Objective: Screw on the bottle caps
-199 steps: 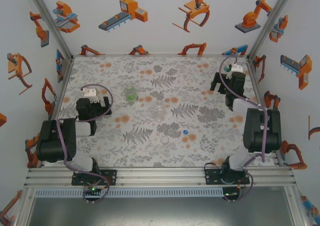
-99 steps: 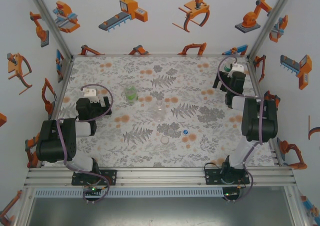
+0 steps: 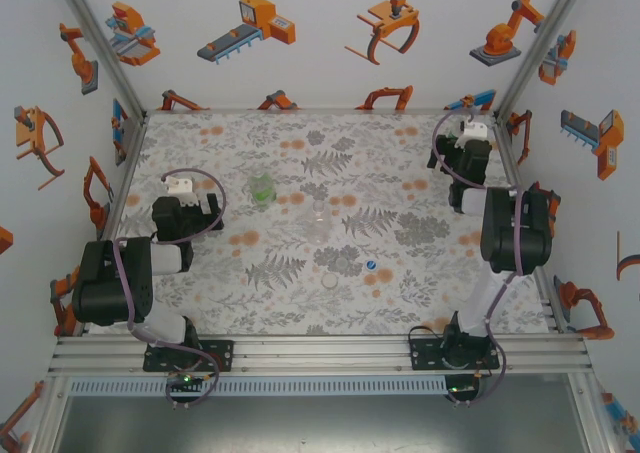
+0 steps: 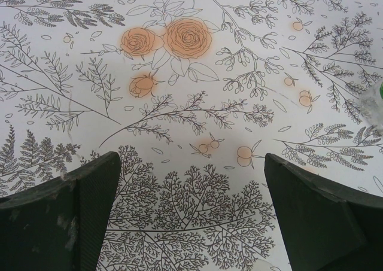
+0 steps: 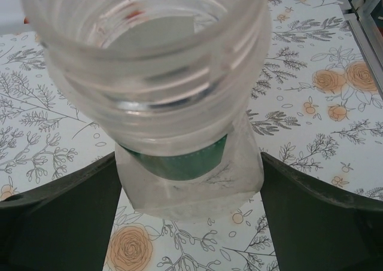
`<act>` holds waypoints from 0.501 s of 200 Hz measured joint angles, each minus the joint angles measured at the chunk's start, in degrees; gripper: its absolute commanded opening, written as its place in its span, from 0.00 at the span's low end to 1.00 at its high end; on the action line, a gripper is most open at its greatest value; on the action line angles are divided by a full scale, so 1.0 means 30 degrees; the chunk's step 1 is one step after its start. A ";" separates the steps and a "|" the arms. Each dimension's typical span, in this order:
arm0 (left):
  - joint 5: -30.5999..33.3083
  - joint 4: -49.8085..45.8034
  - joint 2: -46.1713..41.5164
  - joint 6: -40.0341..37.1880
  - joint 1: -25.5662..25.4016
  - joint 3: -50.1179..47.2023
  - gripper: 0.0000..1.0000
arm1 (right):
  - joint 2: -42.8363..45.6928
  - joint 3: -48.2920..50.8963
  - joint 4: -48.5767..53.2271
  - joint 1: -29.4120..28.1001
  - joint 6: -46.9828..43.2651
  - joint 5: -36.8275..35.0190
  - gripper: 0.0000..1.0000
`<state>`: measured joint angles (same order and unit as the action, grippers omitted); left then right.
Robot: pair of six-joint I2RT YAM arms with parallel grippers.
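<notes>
The taller clear bottle with a green band stands upright and uncapped in the back right corner. My right gripper straddles its square base, open, each finger close beside a side of the base. The squat green bottle and the clear bottle stand mid-table. In front of them lie a blue cap and a pale cap. My left gripper hangs open over bare cloth at the left, with the green bottle at the edge of its view.
The floral cloth covers the whole table. The metal frame post and the right wall run close behind the right gripper. White walls with robot stickers close in three sides.
The right arm has reached farther into the back right corner and its jaws have narrowed around the banded bottle. The left arm, other bottles and caps have not moved.
</notes>
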<state>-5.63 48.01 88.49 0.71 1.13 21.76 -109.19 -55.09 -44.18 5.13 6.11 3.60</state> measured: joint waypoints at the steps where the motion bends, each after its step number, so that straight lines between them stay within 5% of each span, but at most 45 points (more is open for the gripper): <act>1: 0.0000 0.0007 0.0000 0.0000 0.0000 0.0000 0.97 | -0.0015 0.0000 -0.0007 0.0000 0.0000 0.0007 0.77; 33: 0.0000 0.0000 0.0000 0.0000 0.0000 0.0000 0.97 | -0.0350 -0.0248 -0.0117 0.0000 0.0015 0.0029 0.73; 100: 0.0000 0.0000 0.0000 0.0000 0.0000 0.0000 0.97 | -0.0393 -0.0554 -0.0306 0.0022 -0.0277 0.0619 0.47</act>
<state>-5.63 48.01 88.49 0.71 1.13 21.76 -110.37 -56.75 -45.10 5.19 5.28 5.45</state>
